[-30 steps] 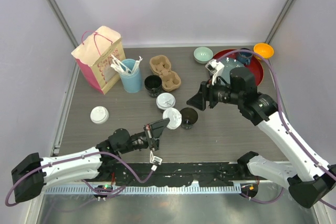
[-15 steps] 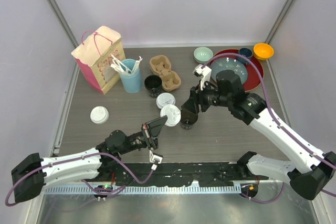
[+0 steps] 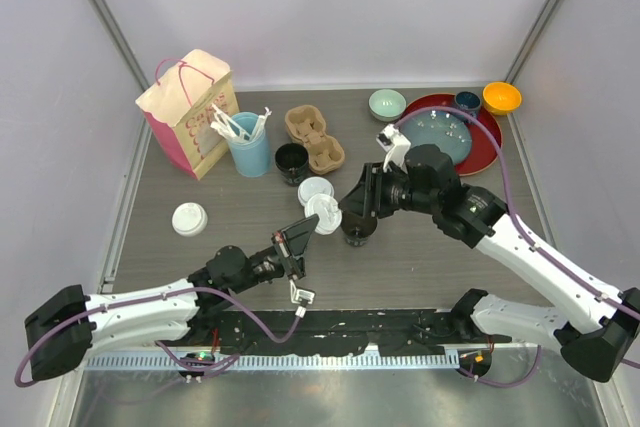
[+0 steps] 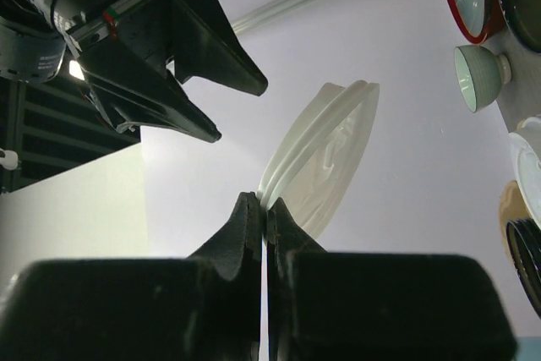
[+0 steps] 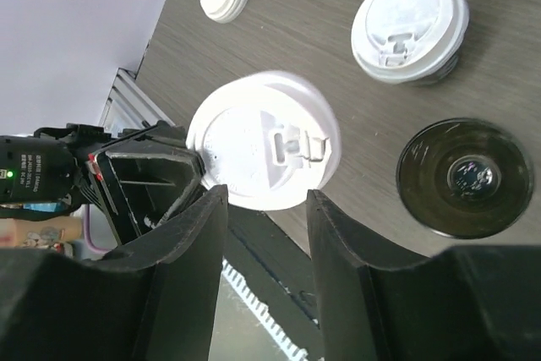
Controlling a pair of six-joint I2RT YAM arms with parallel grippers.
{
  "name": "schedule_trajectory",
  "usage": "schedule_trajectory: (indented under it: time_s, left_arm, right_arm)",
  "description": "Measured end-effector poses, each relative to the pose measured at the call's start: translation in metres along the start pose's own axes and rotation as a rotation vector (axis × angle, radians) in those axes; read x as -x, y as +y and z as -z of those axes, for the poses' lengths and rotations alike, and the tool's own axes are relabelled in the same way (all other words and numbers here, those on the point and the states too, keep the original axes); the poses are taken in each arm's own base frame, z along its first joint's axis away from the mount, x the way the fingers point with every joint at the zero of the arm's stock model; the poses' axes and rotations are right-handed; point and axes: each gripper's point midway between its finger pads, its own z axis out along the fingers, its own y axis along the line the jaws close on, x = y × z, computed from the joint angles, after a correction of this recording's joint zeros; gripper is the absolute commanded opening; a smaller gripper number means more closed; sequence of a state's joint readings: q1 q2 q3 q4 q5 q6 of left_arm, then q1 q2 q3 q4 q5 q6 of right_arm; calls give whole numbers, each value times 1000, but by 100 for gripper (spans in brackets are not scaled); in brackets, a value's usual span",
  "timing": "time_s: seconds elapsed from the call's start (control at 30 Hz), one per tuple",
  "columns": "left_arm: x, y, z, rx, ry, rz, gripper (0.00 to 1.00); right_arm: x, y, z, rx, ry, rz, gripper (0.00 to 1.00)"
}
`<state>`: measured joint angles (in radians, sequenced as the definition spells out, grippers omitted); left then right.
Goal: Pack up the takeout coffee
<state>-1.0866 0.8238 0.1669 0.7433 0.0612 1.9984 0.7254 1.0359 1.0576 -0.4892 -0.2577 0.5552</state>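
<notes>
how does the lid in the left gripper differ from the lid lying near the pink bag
The held lid is pinched at its rim by the left gripper, off the table; the loose lid lies on the table, untouched. The held lid is tilted on edge; the loose lid lies flat. The held lid is beside an open black cup; the loose lid sits left of it. Both are round white sip lids.

At frame centre a raised lid (image 3: 325,215) is hovering just left of an open cup (image 3: 358,235), below a lidded cup (image 3: 315,190).
</notes>
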Motion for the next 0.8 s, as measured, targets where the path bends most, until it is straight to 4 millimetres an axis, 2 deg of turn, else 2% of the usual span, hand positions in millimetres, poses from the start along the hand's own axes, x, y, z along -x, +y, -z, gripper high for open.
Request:
schedule_trajectory:
  time_s: [0.1,0.27,0.6,0.8]
  left_arm:
    - [-3,-1,-2,-11,13,0,0]
    - [-5,0,-2,-11,24,0,0]
    - [-5,0,-1,-16,32,1,0]
    - [-6,-1,-1,-22,37,0,0]
  right_arm:
    - [-12,0,-6,-13,20,-54,47]
    - [-40,-20,-21,-79,91,-146,44]
    - [-39,-16,-43,-43,78,-209,34]
    - [-41,-18,-50,-41,82,-219,12]
